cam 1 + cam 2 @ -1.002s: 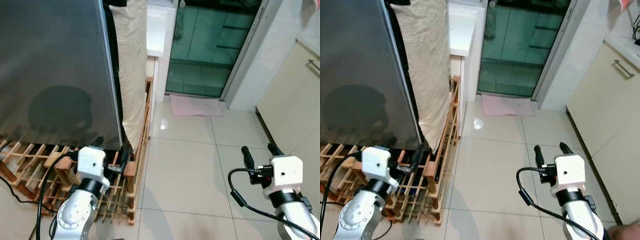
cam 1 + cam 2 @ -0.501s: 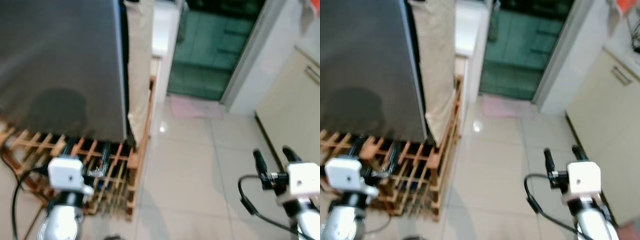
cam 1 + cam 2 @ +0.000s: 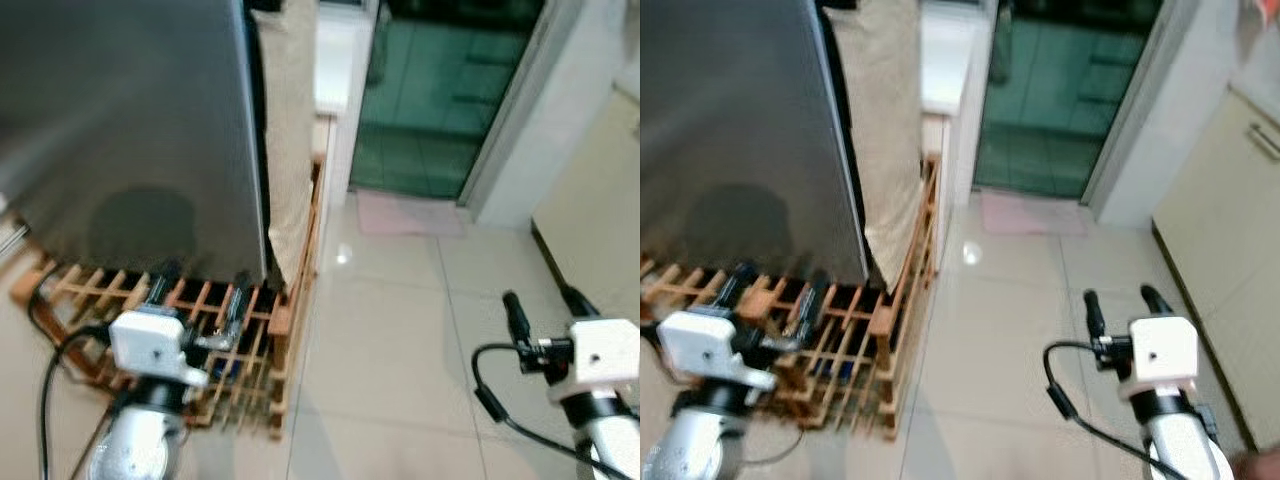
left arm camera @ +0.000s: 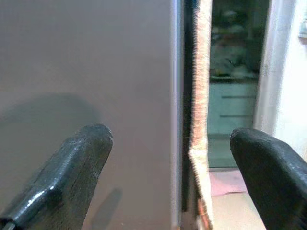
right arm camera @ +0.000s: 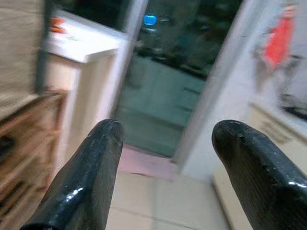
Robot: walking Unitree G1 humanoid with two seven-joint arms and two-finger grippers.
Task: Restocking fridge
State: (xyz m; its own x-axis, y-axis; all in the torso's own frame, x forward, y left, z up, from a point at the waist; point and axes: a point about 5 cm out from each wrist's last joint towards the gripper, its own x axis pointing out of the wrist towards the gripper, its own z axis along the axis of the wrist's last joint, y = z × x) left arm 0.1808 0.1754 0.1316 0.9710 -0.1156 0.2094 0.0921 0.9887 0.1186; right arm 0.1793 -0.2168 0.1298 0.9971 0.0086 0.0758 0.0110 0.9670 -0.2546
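Left pincer [image 4: 168, 184]: fingers spread wide, nothing between them; held low at 7 o'clock of the head view, in front of the fridge door.
Left pincer fingers [image 4: 72, 175]: black, one lined up with the grey door face, the other past the door's edge.
Right pincer [image 3: 1127, 306]: fingers spread apart, empty; held low at 5 o'clock of the head view, above the floor tiles.
Right pincer fingers [image 5: 84, 177]: black, glossy, aimed toward the glass door.
Fridge [image 3: 130, 120]: tall, dark grey door face, shut; fills 10 to 12 o'clock of the head view; a dim shadow blotch low on the door.
Beige cloth [image 3: 290, 130]: hangs down the fridge's side, just beside the door edge.
Wooden rack [image 3: 255, 345]: lattice of light wood at the foot of the fridge, running up its side; dark gaps show between the slats.
Black cable [image 3: 1065, 400]: loops off the right wrist.
Floor [image 3: 400, 330]: pale glossy tiles, 3 to 6 o'clock.
Pink mat [image 3: 410, 215]: on the floor before the glass door.
Glass door [image 3: 450, 90]: green-tinted, at 1 o'clock.
Cabinet [image 3: 1230, 210]: cream front with a bar handle, at 3 o'clock.
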